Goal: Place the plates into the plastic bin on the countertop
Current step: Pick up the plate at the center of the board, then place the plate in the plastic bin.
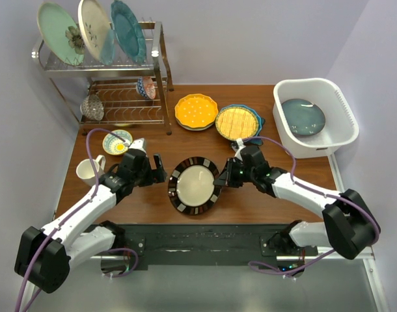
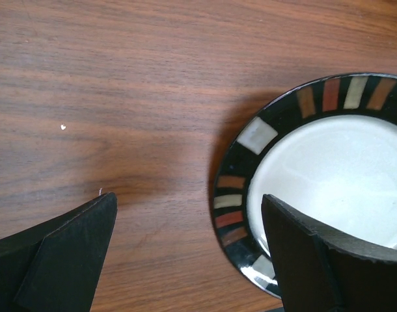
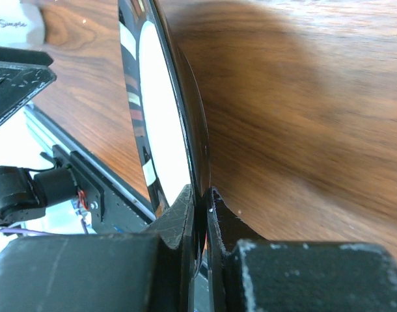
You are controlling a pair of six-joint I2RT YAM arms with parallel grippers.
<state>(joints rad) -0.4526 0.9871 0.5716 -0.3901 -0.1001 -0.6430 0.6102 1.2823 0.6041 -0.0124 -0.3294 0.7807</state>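
At bench [image 1: 153, 203] centre: dark-rimmed plate [image 1: 194, 185], its right rim pinched in right hand [image 1: 219, 180], fingers clamped on either face. Left hand [image 1: 158, 168] just left of plate, fingers apart, gripping nothing. Far right: bin [image 1: 345, 123], blue plate [image 1: 302, 117] lying inside. Yellow plate [image 1: 196, 111] and gridded plate [image 1: 237, 121] side by side on bench, beyond centre.
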